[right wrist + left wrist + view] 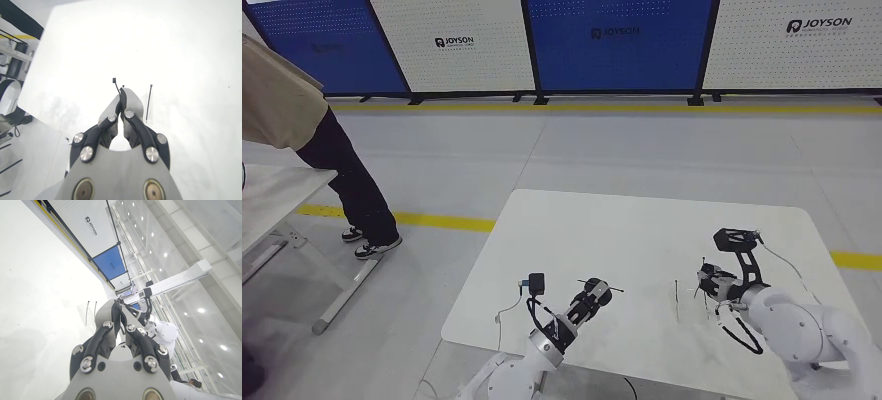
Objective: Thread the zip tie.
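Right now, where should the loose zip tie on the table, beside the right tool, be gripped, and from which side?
The loose zip tie lies straight and seemingly flat on the table, so come from straight above and pinch across the strap, probably just behind its square head, the thickest part.

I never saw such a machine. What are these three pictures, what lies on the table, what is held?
It is a robot with two arms, each ending in a gripper. The top picture looks down from above onto a white table; the other two come from cameras on the wrists. The right gripper is shut on a thin black plastic zip tie. A second black zip tie lies on the table nearby. The left gripper is shut on another black zip tie.
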Robot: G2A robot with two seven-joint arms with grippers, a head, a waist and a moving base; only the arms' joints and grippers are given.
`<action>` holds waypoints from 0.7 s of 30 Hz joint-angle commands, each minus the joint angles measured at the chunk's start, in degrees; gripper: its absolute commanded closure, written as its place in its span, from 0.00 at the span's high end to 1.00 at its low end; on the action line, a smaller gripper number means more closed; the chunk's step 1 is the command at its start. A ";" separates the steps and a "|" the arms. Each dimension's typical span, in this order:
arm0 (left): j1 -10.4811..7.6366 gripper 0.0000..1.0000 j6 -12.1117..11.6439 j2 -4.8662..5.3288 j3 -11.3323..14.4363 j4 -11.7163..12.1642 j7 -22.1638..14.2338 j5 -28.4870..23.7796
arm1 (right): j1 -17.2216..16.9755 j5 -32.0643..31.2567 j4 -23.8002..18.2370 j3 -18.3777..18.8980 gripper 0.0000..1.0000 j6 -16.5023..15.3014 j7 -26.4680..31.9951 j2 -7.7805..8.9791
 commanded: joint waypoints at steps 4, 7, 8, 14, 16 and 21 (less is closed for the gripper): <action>0.00 0.00 0.00 0.00 0.00 0.00 0.00 0.00 | -0.43 0.13 -0.04 0.31 0.00 -0.22 -0.08 0.03; 0.00 0.00 0.00 0.00 0.00 0.00 0.00 0.00 | -0.43 0.13 -0.04 0.31 0.00 -0.22 -0.08 0.03; 0.00 0.00 0.00 0.00 0.00 0.00 0.00 0.00 | -0.43 0.13 -0.04 0.31 0.00 -0.22 -0.08 0.03; -1.92 0.00 2.35 -0.57 2.23 0.30 3.70 0.94 | -4.15 3.00 -1.32 -1.27 0.00 2.64 -16.85 -1.35; -2.95 0.00 3.27 -0.91 3.85 0.00 4.88 1.40 | -5.73 2.01 -2.42 -1.96 0.00 2.64 -21.98 -1.87; -5.62 0.00 6.33 -1.72 7.40 -0.07 7.33 2.76 | -7.13 -1.58 -3.08 -3.24 0.00 2.64 -25.55 -2.56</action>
